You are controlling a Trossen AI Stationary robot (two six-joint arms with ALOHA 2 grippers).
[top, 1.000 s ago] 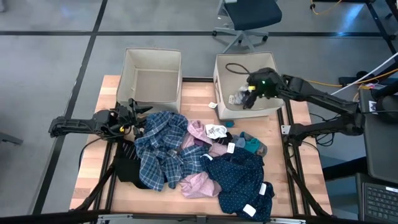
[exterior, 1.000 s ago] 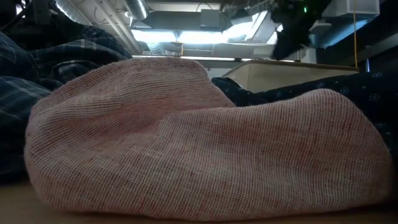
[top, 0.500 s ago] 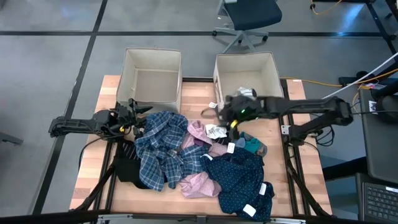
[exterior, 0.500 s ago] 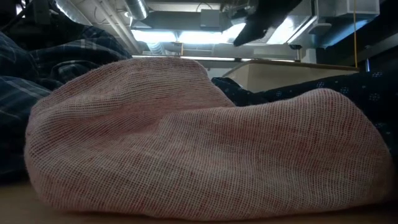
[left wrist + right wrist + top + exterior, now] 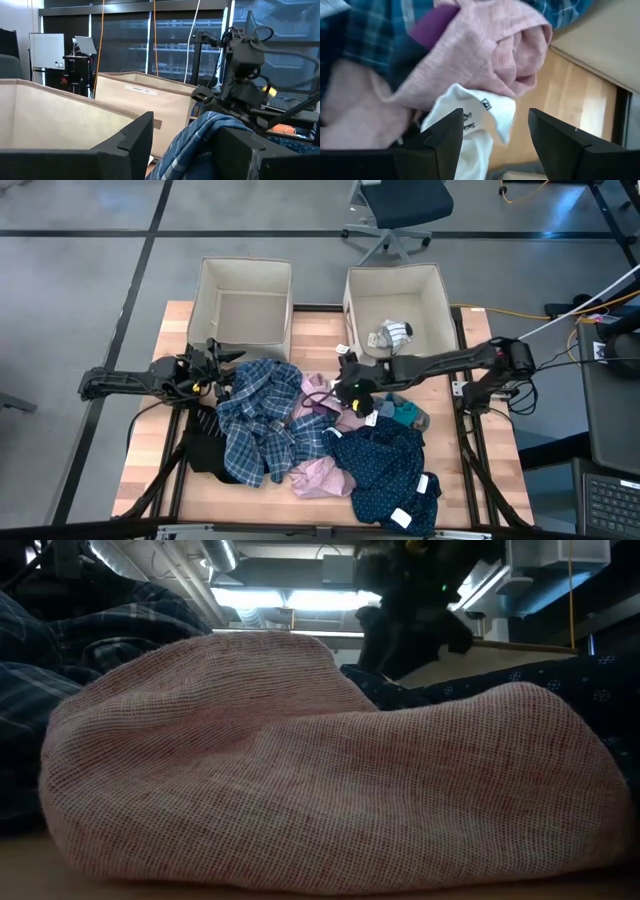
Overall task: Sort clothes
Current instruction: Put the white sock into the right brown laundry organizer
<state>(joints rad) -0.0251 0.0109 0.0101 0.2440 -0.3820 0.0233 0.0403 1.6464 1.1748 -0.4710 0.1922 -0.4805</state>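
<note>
The clothes lie heaped on the table: a blue plaid shirt (image 5: 255,415), a navy dotted piece (image 5: 385,465), pink pieces (image 5: 320,475), a black piece (image 5: 205,450) and teal socks (image 5: 405,413). A white striped piece (image 5: 392,335) lies in the right bin. My right gripper (image 5: 350,392) is open over the middle of the heap. Its fingers stand on either side of a small white piece with a label (image 5: 475,125), next to a pink garment (image 5: 485,55). My left gripper (image 5: 215,370) is open at the plaid shirt's far left edge (image 5: 200,140).
Two beige fabric bins stand at the table's far edge, the left one (image 5: 247,268) and the right one (image 5: 440,300). White paper tags (image 5: 404,518) lie on the navy piece near the front edge. In the low view a pink garment (image 5: 300,760) fills the foreground.
My right gripper has gone from over the right bin toward the table's left and near edge and down to the middle of the heap. The white striped piece has stayed in the right bin.
</note>
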